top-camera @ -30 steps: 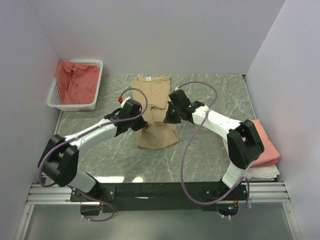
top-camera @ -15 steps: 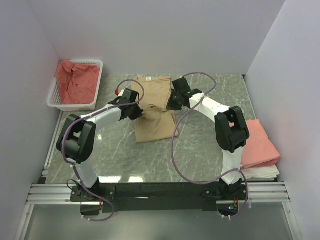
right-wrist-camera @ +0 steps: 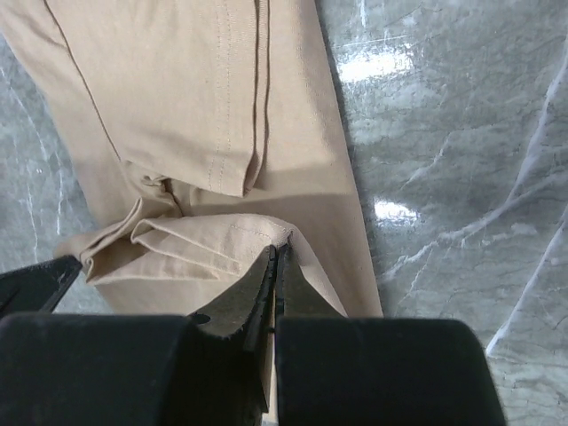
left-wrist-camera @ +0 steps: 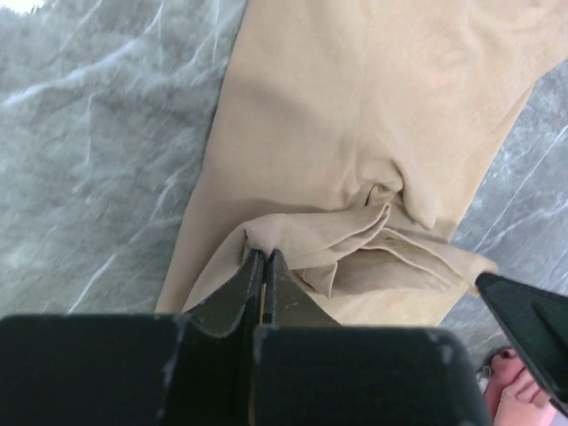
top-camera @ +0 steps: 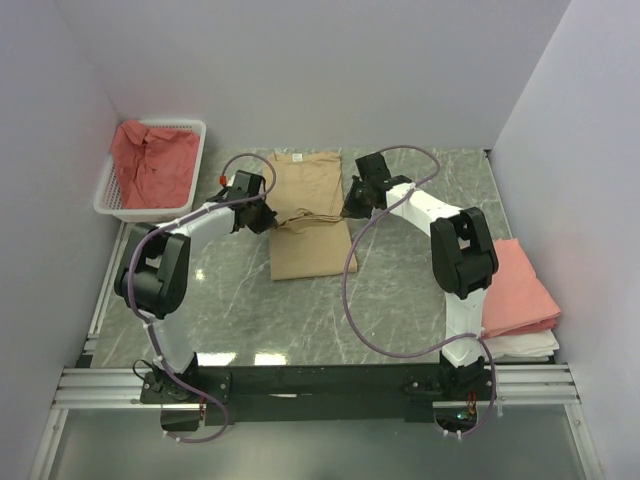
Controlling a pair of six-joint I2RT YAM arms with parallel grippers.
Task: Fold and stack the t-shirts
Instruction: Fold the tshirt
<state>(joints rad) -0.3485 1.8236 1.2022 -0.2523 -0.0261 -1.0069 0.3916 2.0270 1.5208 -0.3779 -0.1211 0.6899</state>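
Overhead, shirts: tan shirt mid-frame, red shirt in the basket upper left, pink shirt folded at right edge; bare worktop lies below centre. Left wrist: left gripper clamps the tan shirt's bunched edge, bottom centre. Right wrist: right gripper pinches its folded edge likewise.

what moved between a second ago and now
Both arms reached toward the far wall: the left gripper and right gripper, both shut on the tan t-shirt, carried its pinched fold farther from the bases. Unchanged: both grips, the pink shirt in the basket, the folded pink stack.
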